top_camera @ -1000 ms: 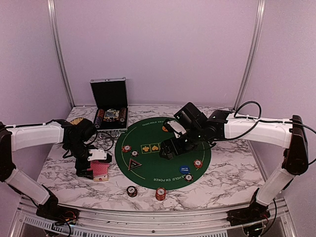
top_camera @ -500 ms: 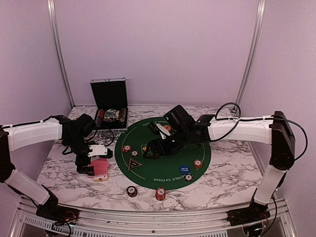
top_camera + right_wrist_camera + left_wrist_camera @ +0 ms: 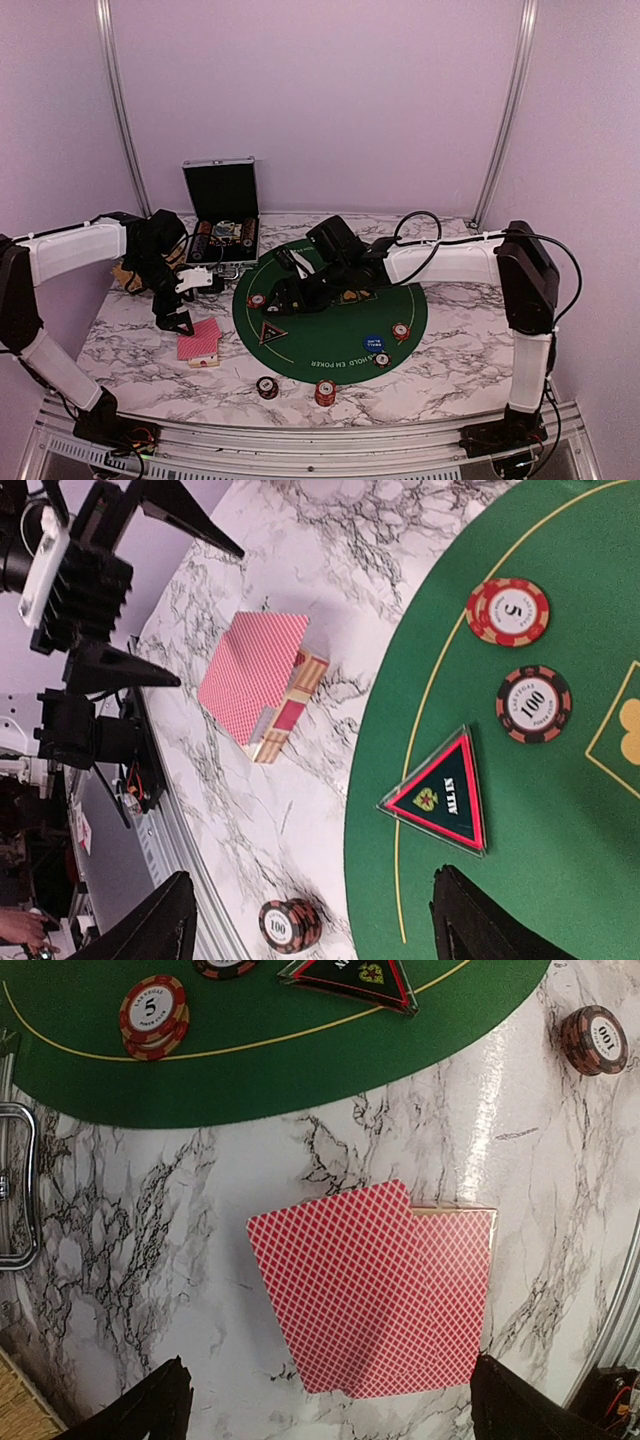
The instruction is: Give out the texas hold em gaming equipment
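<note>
A fanned stack of red-backed playing cards point(image 3: 375, 1290) lies on the marble left of the mat, also seen from above point(image 3: 200, 343). My left gripper point(image 3: 330, 1412) hangs open above the cards, touching nothing. My right gripper point(image 3: 312, 920) is open over the mat's left edge, empty, beside the black triangular button point(image 3: 445, 795). Past that button lie a red-white chip point(image 3: 508, 610) and a dark chip point(image 3: 534, 702). A chip stack point(image 3: 290, 925) stands on the marble. The blue button point(image 3: 373, 341) lies on the mat's near right.
The round green mat point(image 3: 345, 325) fills the middle. The open silver case point(image 3: 222, 215) stands at the back left, chips in its tray. Two chip stacks point(image 3: 267, 386) point(image 3: 325, 392) sit near the front edge, and more chips point(image 3: 401, 330) lie on the mat's right.
My right arm has swept left across the mat to its left edge, its jaws narrowing a little. My left gripper has drawn back from the cards, which stay on the marble.
</note>
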Robot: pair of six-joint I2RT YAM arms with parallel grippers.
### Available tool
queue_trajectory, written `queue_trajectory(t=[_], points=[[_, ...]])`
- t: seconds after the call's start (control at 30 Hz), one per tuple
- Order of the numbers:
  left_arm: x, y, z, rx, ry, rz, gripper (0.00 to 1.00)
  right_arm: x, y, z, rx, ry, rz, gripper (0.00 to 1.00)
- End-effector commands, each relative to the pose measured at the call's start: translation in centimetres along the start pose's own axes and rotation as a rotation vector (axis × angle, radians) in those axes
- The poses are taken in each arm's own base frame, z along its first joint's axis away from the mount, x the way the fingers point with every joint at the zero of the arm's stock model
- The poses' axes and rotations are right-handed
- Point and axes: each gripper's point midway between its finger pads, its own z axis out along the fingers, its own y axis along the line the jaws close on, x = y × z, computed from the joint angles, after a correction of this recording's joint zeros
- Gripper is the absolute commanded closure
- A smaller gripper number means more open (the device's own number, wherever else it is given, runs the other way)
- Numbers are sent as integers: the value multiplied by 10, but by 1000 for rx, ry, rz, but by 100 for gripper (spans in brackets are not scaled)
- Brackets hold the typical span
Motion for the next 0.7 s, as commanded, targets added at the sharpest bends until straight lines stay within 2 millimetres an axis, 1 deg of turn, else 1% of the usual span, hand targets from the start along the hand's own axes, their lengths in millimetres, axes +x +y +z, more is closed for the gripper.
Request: queue_trajectory(t=[0.0,0.03,0.1,0.17,0.27,0.37,0.5,0.6,0.67], points=[[3,-23,0,97,-14,9,1,-35,22,12,-89,-83,-38,24],[5,-27,1,103,-10,13,1,-45,26,16,-100,-95,-51,26],[12,-35,2,107,-1,8,1,-51,19,34,-107,-85,-49,33],[15,-39,2,108,0,3,1,-56,18,49,-124,-67,-51,40],[18,-39,7,109,15,7,1,-58,21,63,-118,-53,-71,43],[20,-30,14,105,43,12,1,-54,20,67,-109,-52,-65,43],[14,-26,16,119,30,23,1,-47,15,65,-104,-64,-42,45],[16,-24,18,121,39,32,1,-47,14,68,-113,-67,-30,54],[14,-22,19,116,33,23,1,-48,13,71,-121,-68,-23,63]])
